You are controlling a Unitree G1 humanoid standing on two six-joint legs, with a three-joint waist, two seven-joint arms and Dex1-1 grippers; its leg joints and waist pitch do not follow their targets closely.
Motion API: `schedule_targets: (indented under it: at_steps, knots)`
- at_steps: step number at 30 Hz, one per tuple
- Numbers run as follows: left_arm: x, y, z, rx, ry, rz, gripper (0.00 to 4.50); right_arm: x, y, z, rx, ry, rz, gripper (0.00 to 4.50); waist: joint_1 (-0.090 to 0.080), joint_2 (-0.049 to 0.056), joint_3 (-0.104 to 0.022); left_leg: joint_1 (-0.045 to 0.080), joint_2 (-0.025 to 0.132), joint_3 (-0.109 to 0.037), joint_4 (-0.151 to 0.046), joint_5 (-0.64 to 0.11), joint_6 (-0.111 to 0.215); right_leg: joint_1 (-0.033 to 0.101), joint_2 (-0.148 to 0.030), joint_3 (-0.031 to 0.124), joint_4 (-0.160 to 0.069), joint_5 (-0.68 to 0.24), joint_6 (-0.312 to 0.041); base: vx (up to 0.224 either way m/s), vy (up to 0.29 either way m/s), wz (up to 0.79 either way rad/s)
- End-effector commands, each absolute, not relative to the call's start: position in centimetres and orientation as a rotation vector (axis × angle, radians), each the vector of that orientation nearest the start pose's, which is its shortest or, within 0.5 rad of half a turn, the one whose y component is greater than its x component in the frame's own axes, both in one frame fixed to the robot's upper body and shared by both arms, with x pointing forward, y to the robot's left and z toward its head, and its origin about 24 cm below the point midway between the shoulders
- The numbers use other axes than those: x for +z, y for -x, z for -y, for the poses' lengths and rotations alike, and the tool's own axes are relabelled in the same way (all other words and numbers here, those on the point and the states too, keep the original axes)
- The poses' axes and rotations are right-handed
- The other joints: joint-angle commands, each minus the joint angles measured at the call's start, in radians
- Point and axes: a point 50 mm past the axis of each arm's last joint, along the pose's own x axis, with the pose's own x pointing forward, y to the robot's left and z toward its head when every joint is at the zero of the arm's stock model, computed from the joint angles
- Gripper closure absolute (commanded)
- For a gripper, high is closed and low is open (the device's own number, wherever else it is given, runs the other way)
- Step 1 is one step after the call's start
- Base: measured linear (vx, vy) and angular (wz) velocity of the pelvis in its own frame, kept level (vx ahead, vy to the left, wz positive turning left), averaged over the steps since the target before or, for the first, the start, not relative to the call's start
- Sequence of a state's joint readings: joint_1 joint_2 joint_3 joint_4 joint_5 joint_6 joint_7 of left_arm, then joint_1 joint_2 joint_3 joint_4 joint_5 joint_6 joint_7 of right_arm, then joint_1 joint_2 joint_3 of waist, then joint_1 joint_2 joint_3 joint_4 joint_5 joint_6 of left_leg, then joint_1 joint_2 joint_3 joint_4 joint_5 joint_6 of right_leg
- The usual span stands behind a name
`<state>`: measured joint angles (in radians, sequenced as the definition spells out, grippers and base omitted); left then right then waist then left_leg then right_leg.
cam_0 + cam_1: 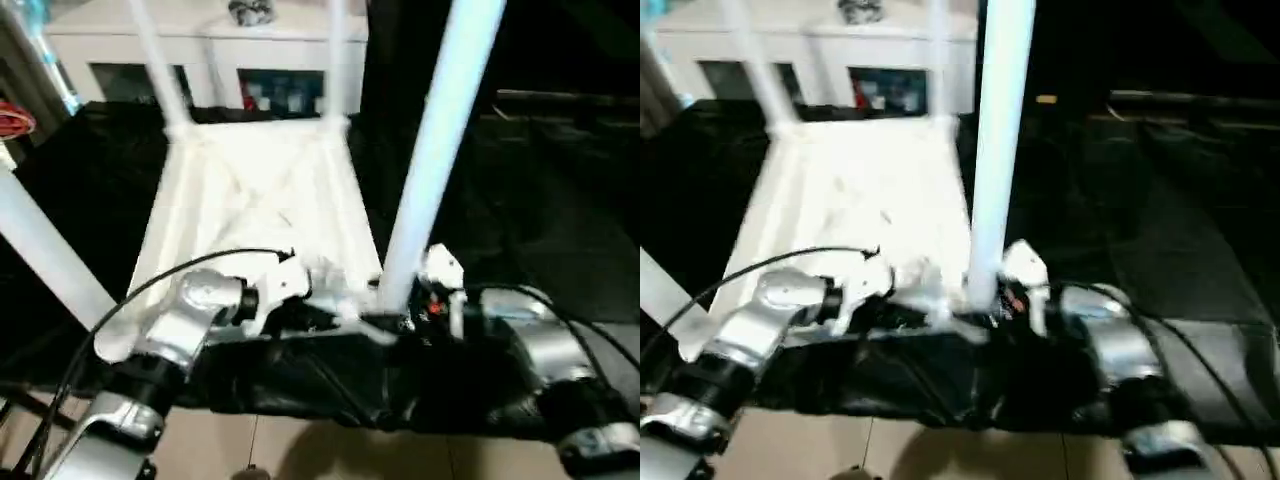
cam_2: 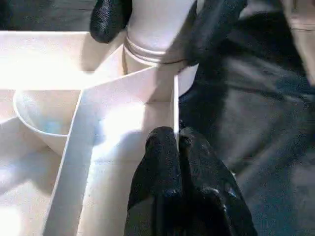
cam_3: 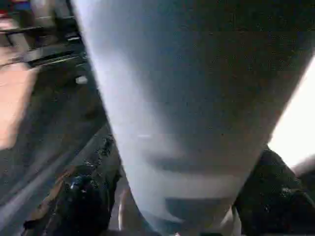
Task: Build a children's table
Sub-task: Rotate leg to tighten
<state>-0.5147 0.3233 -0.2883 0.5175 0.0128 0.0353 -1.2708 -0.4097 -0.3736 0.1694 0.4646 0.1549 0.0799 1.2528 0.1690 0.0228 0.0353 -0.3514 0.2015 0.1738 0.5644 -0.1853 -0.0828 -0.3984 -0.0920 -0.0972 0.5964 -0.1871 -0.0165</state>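
From the head, the tabletop (image 1: 255, 215) lies underside up, and the near-right leg (image 1: 435, 150) stands upright in its corner socket, nearest the right gripper (image 1: 420, 300). At the left wrist, the left gripper (image 2: 178, 147) is pinched together on a thin rib (image 2: 175, 105). At the right wrist, black fingers (image 3: 83, 196) stand apart, flanking the leg's base.

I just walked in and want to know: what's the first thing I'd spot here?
A tall white leg stands at the near right corner of the upside-down tabletop, with the right gripper around its base. Three more legs stand at the other corners. The left gripper pinches the tabletop's thin edge nearby.
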Motion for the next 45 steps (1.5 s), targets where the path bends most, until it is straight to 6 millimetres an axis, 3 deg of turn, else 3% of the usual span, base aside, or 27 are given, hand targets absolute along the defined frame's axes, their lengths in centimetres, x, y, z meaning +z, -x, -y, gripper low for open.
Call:
schedule_targets:
  at_steps: [1,2,7,19,23,28,29,32,34,36,38,43,45]
  knots:
    - [5.8,-30.0,-10.5,-1.499,-0.381,-0.281,4.50,2.6,-26.9,13.1,1.516,0.119,-0.422,1.37,-0.002,-0.009,-0.053,-0.002,0.037,-0.003,-0.056,-0.169,0.088,0.055,-0.062,0.053,-0.061,-0.138,-0.214,0.000,0.000,0.00]
    - [5.8,-30.0,-10.8,-1.517,-0.380,-0.290,4.50,2.6,-26.7,13.2,1.543,0.123,-0.443,1.63,0.000,-0.008,-0.054,-0.002,0.037,-0.004,-0.056,-0.168,0.086,0.055,-0.064,0.053,-0.060,-0.144,-0.212,0.000,0.000,0.00]
    - [5.9,-30.0,-11.4,-1.546,-0.391,-0.304,4.50,2.7,-26.1,13.4,1.611,0.132,-0.488,2.01,0.002,-0.011,-0.055,-0.003,0.036,-0.004,-0.055,-0.154,0.081,0.055,-0.063,0.053,-0.058,-0.138,-0.210,0.000,0.000,0.00]
    - [5.9,-30.3,-11.5,-1.543,-0.396,-0.313,4.50,2.8,-25.3,13.0,1.664,0.091,-0.520,2.14,0.006,-0.011,-0.055,-0.002,0.034,-0.004,-0.053,-0.160,0.071,0.054,-0.062,0.053,-0.060,-0.165,-0.198,0.000,0.000,0.00]
    - [5.8,-31.1,-10.8,-1.430,-0.395,-0.298,4.50,2.2,-25.8,12.4,1.527,0.051,-0.454,2.14,0.015,-0.009,-0.054,0.000,0.036,-0.004,-0.054,-0.175,0.062,0.052,-0.064,0.054,-0.065,-0.207,-0.182,0.000,0.000,0.00]
    - [5.6,-31.7,-9.5,-1.340,-0.377,-0.282,4.50,0.8,-27.2,11.5,1.267,0.040,-0.436,2.15,0.011,-0.011,-0.044,0.005,0.031,-0.009,-0.067,-0.255,0.018,0.047,-0.070,0.053,-0.088,-0.417,-0.116,0.000,0.000,0.00]
    - [5.6,-31.8,-9.5,-1.337,-0.376,-0.281,4.50,0.8,-27.2,11.5,1.256,0.040,-0.436,2.15,0.005,-0.008,-0.042,0.007,0.030,-0.010,-0.070,-0.273,0.010,0.045,-0.070,0.052,-0.094,-0.454,-0.103,0.000,0.000,0.00]
    - [5.5,-32.0,-7.1,-1.286,-0.353,-0.266,4.50,-0.4,-28.8,10.6,0.995,0.001,-0.468,2.18,-0.023,-0.005,-0.032,0.012,0.025,-0.017,-0.076,-0.347,-0.008,0.043,-0.071,0.043,-0.109,-0.565,-0.073,0.000,0.000,0.00]
    - [5.4,-32.0,-6.5,-1.276,-0.349,-0.262,4.50,-0.6,-29.3,10.2,0.930,-0.017,-0.474,2.19,-0.040,-0.009,-0.031,0.017,0.020,-0.023,-0.074,-0.383,-0.017,0.044,-0.073,0.035,-0.119,-0.632,-0.047,0.000,0.000,0.00]
    - [5.5,-32.1,-4.7,-1.223,-0.340,-0.249,4.50,-1.0,-30.2,8.9,0.787,-0.041,-0.482,2.20,-0.051,-0.006,-0.038,0.011,0.022,-0.025,-0.078,-0.353,-0.009,0.048,-0.072,0.037,-0.117,-0.573,-0.053,0.000,0.000,0.00]
    - [5.6,-32.1,-3.5,-1.205,-0.346,-0.243,4.50,-1.1,-30.8,7.9,0.692,-0.043,-0.484,2.20,-0.060,-0.007,-0.037,0.013,0.022,-0.024,-0.079,-0.358,-0.006,0.046,-0.067,0.036,-0.115,-0.542,-0.067,0.000,0.000,0.00]
    - [5.7,-32.0,-2.8,-1.198,-0.353,-0.230,4.50,-0.9,-31.2,7.0,0.657,-0.005,-0.452,2.20,-0.067,-0.005,-0.041,0.012,0.023,-0.019,-0.078,-0.340,0.007,0.046,-0.066,0.045,-0.106,-0.454,-0.102,0.000,0.000,0.00]
    - [5.8,-31.8,-3.0,-1.223,-0.357,-0.218,4.50,-0.3,-31.3,6.8,0.702,-0.082,-0.411,1.80,-0.067,-0.007,-0.045,0.009,0.024,-0.016,-0.077,-0.312,0.018,0.050,-0.066,0.048,-0.098,-0.384,-0.125,0.000,0.000,0.00]
